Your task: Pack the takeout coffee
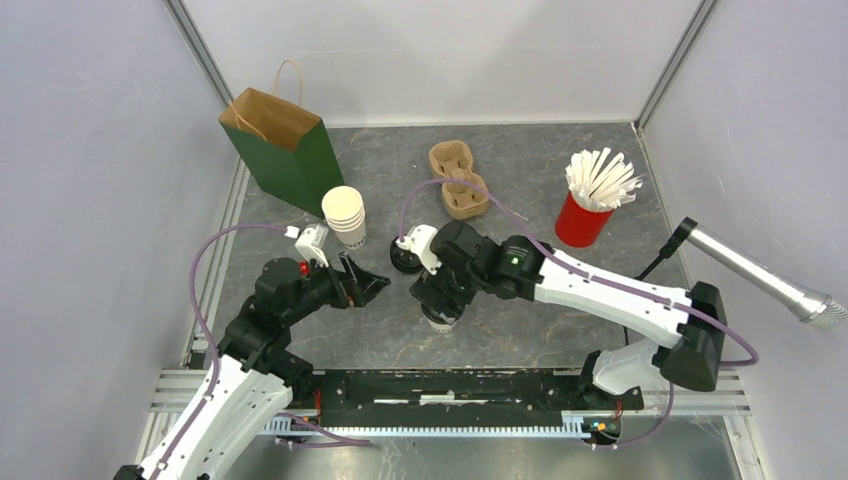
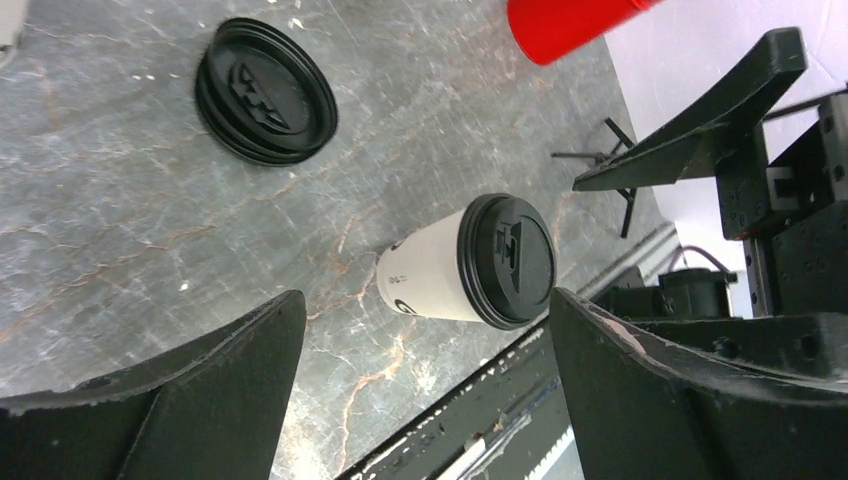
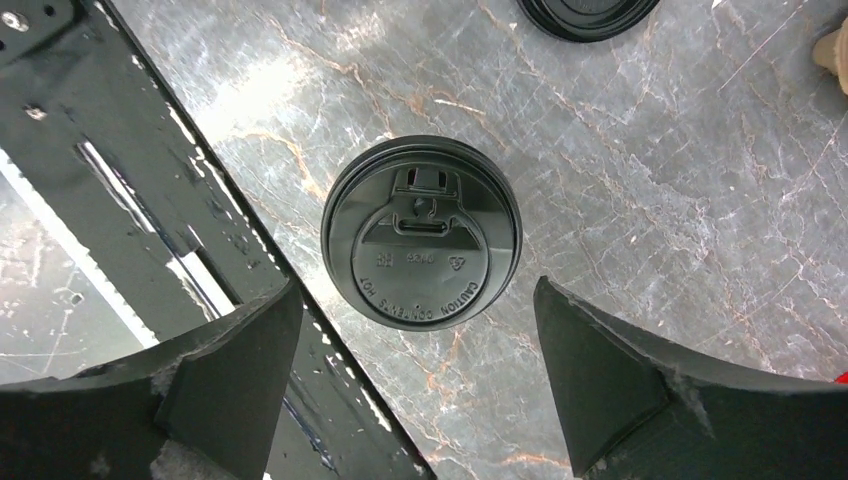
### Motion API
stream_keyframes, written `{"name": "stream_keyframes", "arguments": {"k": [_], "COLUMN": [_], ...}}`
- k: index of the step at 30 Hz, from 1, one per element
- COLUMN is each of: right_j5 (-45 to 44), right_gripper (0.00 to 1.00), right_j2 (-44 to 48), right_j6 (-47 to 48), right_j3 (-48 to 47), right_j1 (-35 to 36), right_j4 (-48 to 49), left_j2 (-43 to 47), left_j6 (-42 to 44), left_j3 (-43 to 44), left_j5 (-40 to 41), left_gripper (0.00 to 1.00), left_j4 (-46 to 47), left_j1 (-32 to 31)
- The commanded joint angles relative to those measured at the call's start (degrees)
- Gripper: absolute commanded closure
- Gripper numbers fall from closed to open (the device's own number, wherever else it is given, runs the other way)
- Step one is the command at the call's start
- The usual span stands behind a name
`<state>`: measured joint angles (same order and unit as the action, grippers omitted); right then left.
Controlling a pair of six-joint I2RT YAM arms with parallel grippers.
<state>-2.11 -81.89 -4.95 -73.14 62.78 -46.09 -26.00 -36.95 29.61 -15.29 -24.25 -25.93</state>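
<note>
The takeout coffee [image 2: 440, 275], a white paper cup with dark lettering and a black lid [image 3: 422, 232], stands upright on the marble table near the front rail. In the top view it [image 1: 440, 320] is mostly hidden under my right gripper [image 1: 437, 300]. My right gripper [image 3: 417, 290] is open and empty, hovering above the cup with its jaws apart on either side of the lid and not touching it. My left gripper [image 1: 368, 285] is open and empty, to the left of the cup and pointing toward it; the left wrist view [image 2: 428, 300] shows the cup ahead between its fingers.
A green and brown paper bag [image 1: 285, 140] stands at the back left, with a stack of white cups [image 1: 345, 215] beside it. A cardboard cup carrier [image 1: 458, 180] lies at the back centre. A red cup of straws [image 1: 590, 200] stands right. Loose black lids [image 1: 405, 262] lie near the coffee.
</note>
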Motion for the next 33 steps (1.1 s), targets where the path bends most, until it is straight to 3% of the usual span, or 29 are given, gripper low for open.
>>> {"name": "stream_keyframes", "arguments": {"k": [1,7,13,16,33], "right_j5": [0.37,-1.38,5.05,8.09,14.17], "right_gripper": [0.12,0.54,0.79,0.81,0.84], "right_j2": [6.22,13.79,24.35,26.82,22.22], "right_j6": [-2.00,-4.89,-7.81,-8.76,-10.64], "right_j3": [4.27,14.22,29.98,34.81,42.42], "right_j1": [-0.01,-2.30,-5.18,-5.65,-7.79], "right_j4": [6.43,17.73,36.72,43.78,58.27], "left_j2": [-3.12,-10.72,-15.62,-17.95,-27.30], "left_j6": [2.72,-1.65,-4.90,-4.99,-4.40], "left_j3": [-0.57,-2.02,-4.06,-4.55,-6.00], "left_j5": [-7.47,-14.58,-15.35,-15.47,-17.14], "left_gripper": [0.05,0.12,0.14,0.14,0.18], "left_j4": [5.34,12.39,20.59,23.33,31.91], "left_j1": [0.21,0.24,-0.47,-1.18,-4.53]}}
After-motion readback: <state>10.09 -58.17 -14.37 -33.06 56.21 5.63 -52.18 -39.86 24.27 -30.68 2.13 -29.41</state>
